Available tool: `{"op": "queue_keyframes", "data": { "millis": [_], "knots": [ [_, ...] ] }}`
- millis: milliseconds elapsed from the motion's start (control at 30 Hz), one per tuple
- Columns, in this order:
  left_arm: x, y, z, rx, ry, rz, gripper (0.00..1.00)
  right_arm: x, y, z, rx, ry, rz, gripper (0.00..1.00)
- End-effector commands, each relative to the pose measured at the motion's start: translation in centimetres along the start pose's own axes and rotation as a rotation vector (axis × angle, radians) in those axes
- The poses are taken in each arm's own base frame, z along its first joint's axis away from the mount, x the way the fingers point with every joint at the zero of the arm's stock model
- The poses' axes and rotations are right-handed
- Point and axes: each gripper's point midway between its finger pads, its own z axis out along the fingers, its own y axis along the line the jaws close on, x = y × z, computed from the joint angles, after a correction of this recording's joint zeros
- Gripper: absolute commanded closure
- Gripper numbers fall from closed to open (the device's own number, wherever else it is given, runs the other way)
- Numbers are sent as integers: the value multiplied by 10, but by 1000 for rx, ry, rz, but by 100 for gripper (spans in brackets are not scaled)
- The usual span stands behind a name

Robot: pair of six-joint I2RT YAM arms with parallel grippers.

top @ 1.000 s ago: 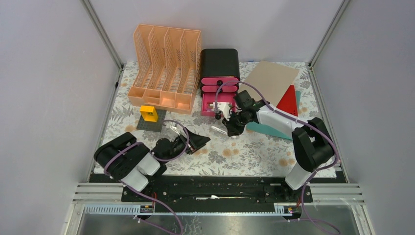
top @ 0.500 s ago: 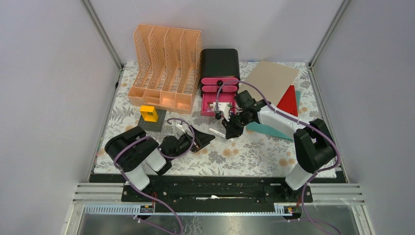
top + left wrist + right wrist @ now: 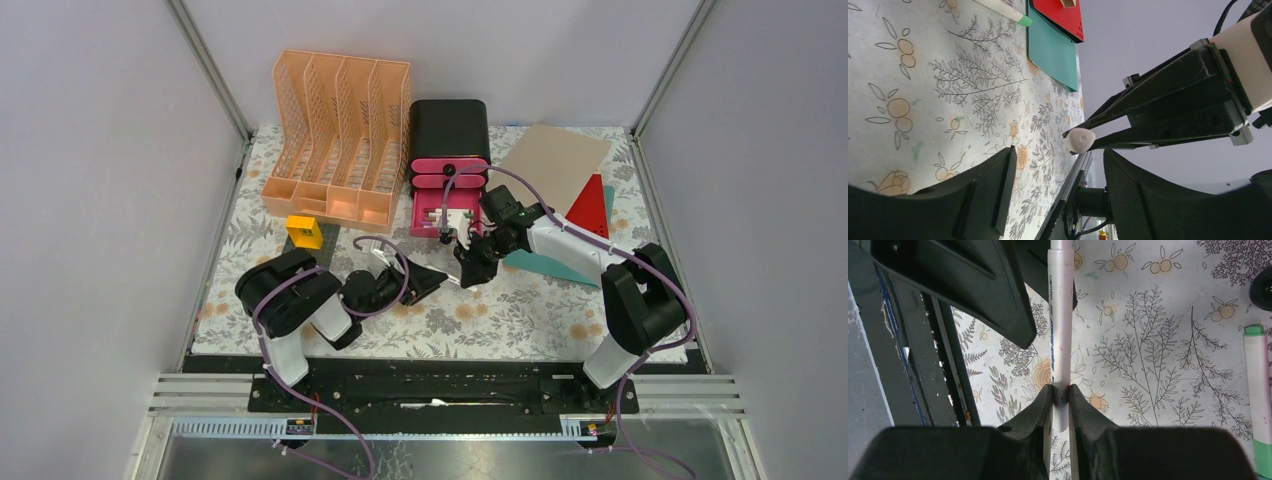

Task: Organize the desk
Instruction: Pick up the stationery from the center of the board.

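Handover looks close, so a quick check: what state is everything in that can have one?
right gripper, shut on the white pen.
left gripper, open, fingers astride the pen's free end.
bottom pink drawer, pulled open.
green-ended marker, lying loose on the desk.

Top camera: fixed high above the near edge, looking down and forward over the whole bench (image 3: pixel 520 320). Left wrist camera: close and low, rolled sideways, sighting between its own jaws along the cloth. Right wrist camera: close, looking straight down past its jaws. All three apparently share the white pen (image 3: pixel 1060 340).
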Motion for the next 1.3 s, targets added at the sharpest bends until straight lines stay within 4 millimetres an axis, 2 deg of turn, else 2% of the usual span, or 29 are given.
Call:
{"op": "queue_keyframes", "data": {
  "millis": [0, 133, 400, 533, 600, 633, 667, 800, 900, 1000, 1133, 1267],
  "knots": [
    [-10, -39, 9, 156, -45, 27, 34, -21, 12, -11, -26, -51, -56, 100],
    [-8, -41, 13, 165, -39, 36, 49, -21, 13, -11, -36, -49, -56, 100],
    [-5, -47, 18, 188, -21, 41, 88, -21, 13, -11, -37, -49, -56, 100],
    [-5, -50, 17, 198, -19, 50, 100, -21, 13, -11, -37, -48, -58, 100],
    [-5, -51, 16, 202, -20, 59, 100, -20, 13, -12, -32, -48, -59, 100],
    [-5, -52, 16, 205, -22, 67, 100, -20, 12, -12, -28, -46, -60, 98],
    [-6, -53, 15, 205, -25, 76, 100, -20, 12, -12, -23, -42, -61, 89],
    [-11, -51, 9, 194, -59, 135, 100, -19, 8, -20, 23, -31, -93, 46],
    [-14, -42, 4, 151, -78, 177, 100, -19, 5, -29, 79, -28, -134, 28],
    [-19, -32, 1, 90, -85, 238, 100, -20, 1, -40, 138, -23, -174, 21],
    [-30, -18, 4, -53, -80, 374, 100, -24, -5, -56, 203, -38, -208, 17],
    [-59, -15, 4, -258, -90, 612, 100, -26, -14, -73, 261, -65, -204, 16]
  ]
}}
